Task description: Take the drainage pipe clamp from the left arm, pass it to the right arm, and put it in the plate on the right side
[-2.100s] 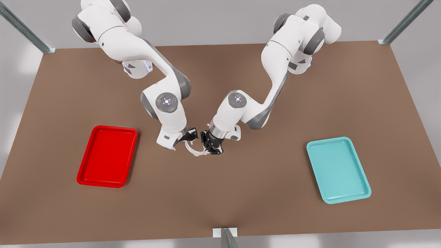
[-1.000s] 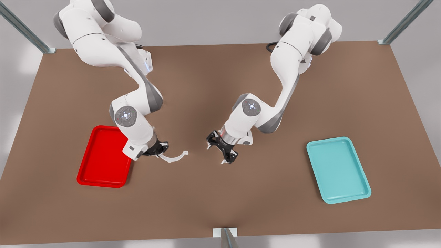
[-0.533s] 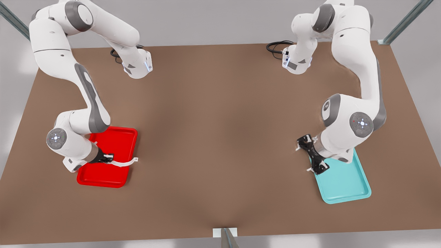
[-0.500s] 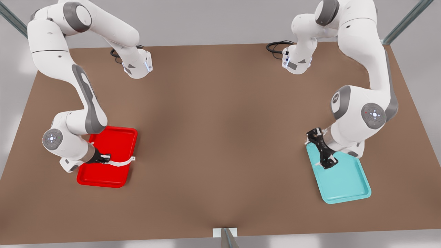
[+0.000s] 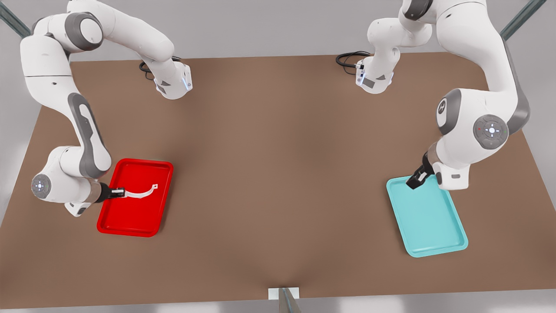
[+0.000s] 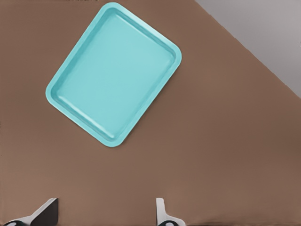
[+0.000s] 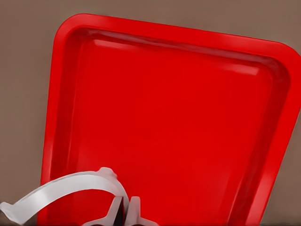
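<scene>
The drainage pipe clamp (image 5: 140,193), a thin white arc, is held by one end over the red plate (image 5: 143,215) at the front view's left. My right gripper (image 5: 116,191) is shut on that end, at the plate's outer long edge. In the right wrist view the clamp (image 7: 61,190) curves away from the closed fingertips (image 7: 116,212) above the plate's floor (image 7: 178,117). I cannot tell whether the clamp touches the plate. At the front view's right, my left gripper (image 5: 416,179) hangs open and holds nothing above the far corner of the teal tray (image 5: 430,217).
The left wrist view looks down on the teal tray (image 6: 113,75) and the brown table (image 6: 225,155) past the open left gripper (image 6: 106,214). Both arm bases (image 5: 173,84) stand at the table's far edge. A metal post (image 5: 284,300) rises at the near edge.
The right gripper carried the clamp from the handover spot at mid-table over to the red plate. The left gripper let go, swung to the teal tray and pulled back to its far corner.
</scene>
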You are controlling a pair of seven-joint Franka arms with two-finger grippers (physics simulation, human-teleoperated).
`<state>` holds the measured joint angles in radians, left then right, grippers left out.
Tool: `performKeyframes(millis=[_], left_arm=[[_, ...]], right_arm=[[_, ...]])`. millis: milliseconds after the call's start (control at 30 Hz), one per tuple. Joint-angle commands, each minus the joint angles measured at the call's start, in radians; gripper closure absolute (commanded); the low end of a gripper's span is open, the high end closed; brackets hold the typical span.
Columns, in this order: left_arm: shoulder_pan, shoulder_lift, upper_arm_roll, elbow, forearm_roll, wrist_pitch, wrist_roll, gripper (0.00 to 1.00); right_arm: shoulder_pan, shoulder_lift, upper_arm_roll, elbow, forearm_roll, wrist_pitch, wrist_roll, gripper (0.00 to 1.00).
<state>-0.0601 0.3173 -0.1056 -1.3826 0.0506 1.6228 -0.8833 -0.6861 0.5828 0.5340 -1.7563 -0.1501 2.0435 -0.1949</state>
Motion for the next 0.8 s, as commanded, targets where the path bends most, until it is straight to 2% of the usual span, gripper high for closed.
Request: performKeyframes(millis=[0, 467, 500, 533, 600, 733, 767], left_arm=[[0.000, -0.001, 0.000, 0.001, 0.005, -0.035, 0.811, 0.00], [0.006, 0.005, 0.000, 0.001, 0.002, -0.035, 0.807, 0.00], [0.006, 0.008, 0.000, 0.001, 0.000, -0.034, 0.807, 0.00], [0.006, 0.011, 0.000, 0.001, 0.000, -0.034, 0.807, 0.00], [0.008, 0.011, 0.000, 0.001, 0.000, -0.034, 0.801, 0.00], [0.009, 0.016, 0.000, 0.002, 0.000, -0.032, 0.793, 0.00], [0.012, 0.017, 0.000, 0.001, 0.002, -0.032, 0.794, 0.00]], right_arm=[[-0.007, 0.015, 0.000, 0.012, 0.020, -0.117, -0.003, 0.79], [-0.027, 0.055, -0.003, 0.018, 0.037, -0.209, 0.058, 0.79], [-0.027, 0.057, -0.003, 0.018, 0.037, -0.209, 0.055, 0.61], [-0.027, 0.058, -0.003, 0.018, 0.037, -0.207, 0.057, 0.20], [-0.027, 0.058, -0.003, 0.018, 0.037, -0.207, 0.058, 0.15], [-0.018, 0.064, 0.001, 0.069, 0.029, -0.198, 0.052, 0.00], [-0.015, 0.064, 0.004, 0.089, 0.027, -0.198, 0.051, 0.00]])
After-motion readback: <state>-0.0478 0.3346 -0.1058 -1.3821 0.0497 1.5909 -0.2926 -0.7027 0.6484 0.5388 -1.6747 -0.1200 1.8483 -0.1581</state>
